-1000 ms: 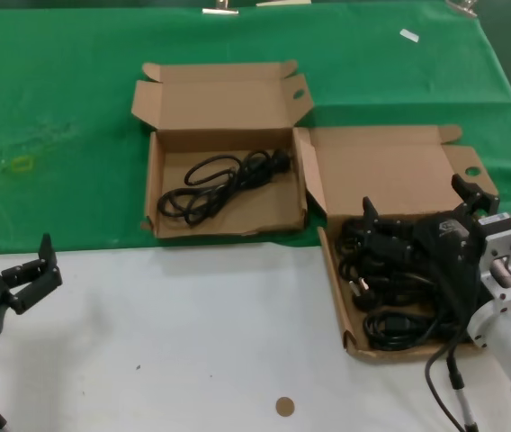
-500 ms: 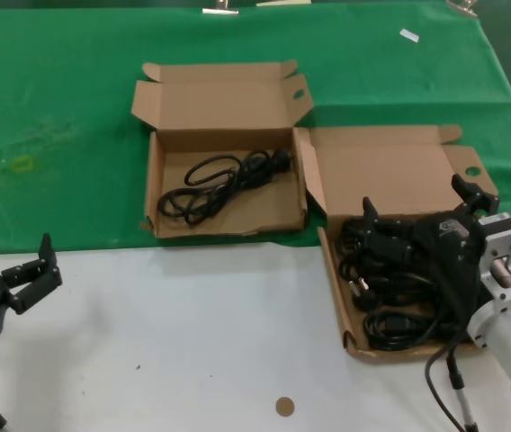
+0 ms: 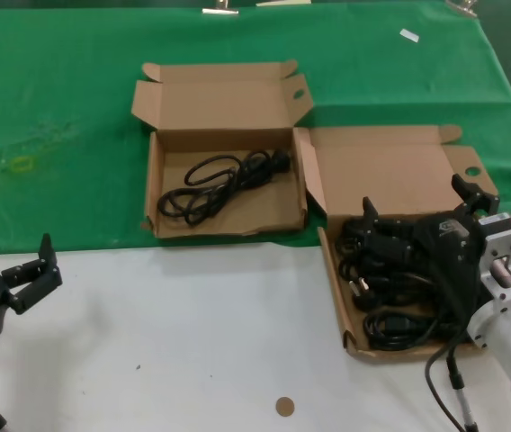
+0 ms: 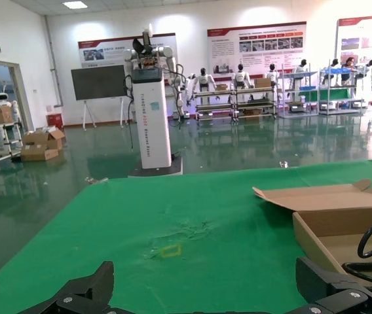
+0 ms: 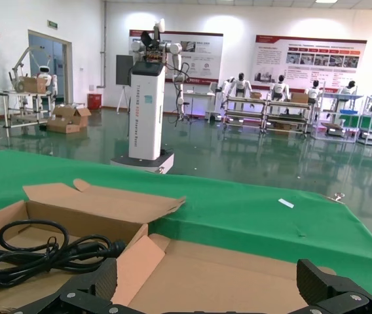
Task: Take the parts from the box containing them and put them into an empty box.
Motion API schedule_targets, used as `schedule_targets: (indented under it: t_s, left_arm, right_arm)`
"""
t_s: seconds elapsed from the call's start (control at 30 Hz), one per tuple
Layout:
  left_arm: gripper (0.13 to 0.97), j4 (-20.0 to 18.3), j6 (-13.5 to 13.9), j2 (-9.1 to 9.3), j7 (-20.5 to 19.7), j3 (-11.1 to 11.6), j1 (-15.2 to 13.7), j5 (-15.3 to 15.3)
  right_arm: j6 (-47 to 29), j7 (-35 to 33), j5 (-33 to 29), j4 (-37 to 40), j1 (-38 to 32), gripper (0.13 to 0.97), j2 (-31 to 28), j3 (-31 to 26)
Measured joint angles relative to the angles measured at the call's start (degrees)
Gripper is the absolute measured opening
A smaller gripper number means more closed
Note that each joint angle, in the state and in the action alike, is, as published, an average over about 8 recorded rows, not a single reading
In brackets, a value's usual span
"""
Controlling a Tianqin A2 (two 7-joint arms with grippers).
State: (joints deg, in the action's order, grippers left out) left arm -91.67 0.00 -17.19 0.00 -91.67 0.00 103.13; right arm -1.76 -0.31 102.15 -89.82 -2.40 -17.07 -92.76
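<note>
From the head view, your right tool (image 3: pixel 415 214) hangs spread wide over the cords (image 3: pixel 390 279) in the right box (image 3: pixel 390 171), poised to pick; one cord (image 3: pixel 224 180) lies in the left box (image 3: pixel 161 193). Your left tool (image 3: pixel 32 270) waits wide over the near-left surface (image 3: pixel 192 342). Both wrist views show prongs apart, gripping nothing.

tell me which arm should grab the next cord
Right. The right gripper hangs open directly over the cords piled in the wider box. The left gripper sits open at the near left table edge, far from that pile and from the narrower box holding one cord.
</note>
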Motion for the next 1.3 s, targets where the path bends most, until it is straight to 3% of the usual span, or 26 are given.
schedule_targets:
  t_s: [1.3]
  left_arm:
    - [0.966,0.00,0.00,0.00,0.00,0.00,0.00,0.00]
  right_arm:
    - [0.00,0.00,0.00,0.00,0.00,0.966,0.00,0.00]
